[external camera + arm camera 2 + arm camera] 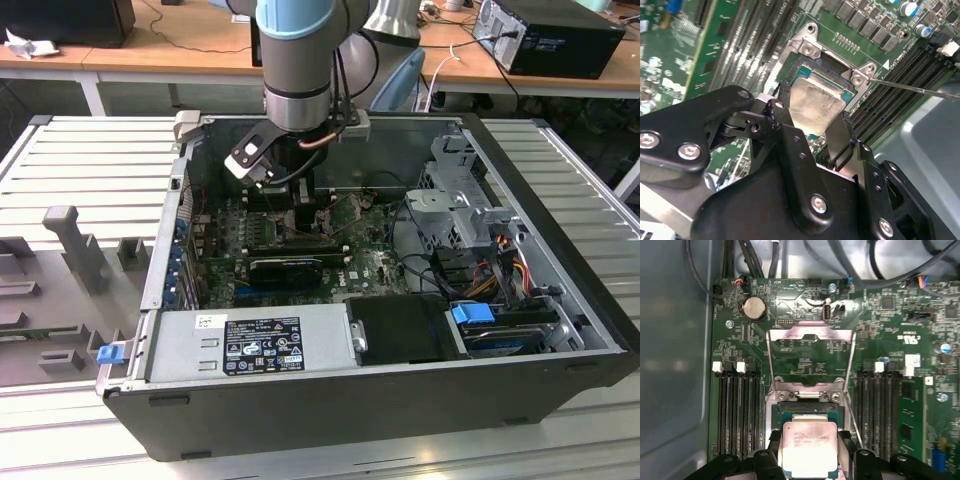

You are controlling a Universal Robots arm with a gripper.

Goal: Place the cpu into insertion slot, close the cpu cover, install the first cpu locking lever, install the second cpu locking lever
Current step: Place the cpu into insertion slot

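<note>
My gripper is shut on the cpu, a pale silver square chip held by two opposite edges between the black fingers. In both wrist views the cpu hangs just over the near part of the insertion slot, whose dark frame still shows beyond it. The cpu cover is swung open and lies back over the green board. A thin locking lever sticks out beside the socket. In the exterior view the gripper is down inside the open computer case.
Black memory slots flank the socket on both sides. A coin battery and cables lie beyond the open cover. In the exterior view a power supply, a black card and a drive cage crowd the case.
</note>
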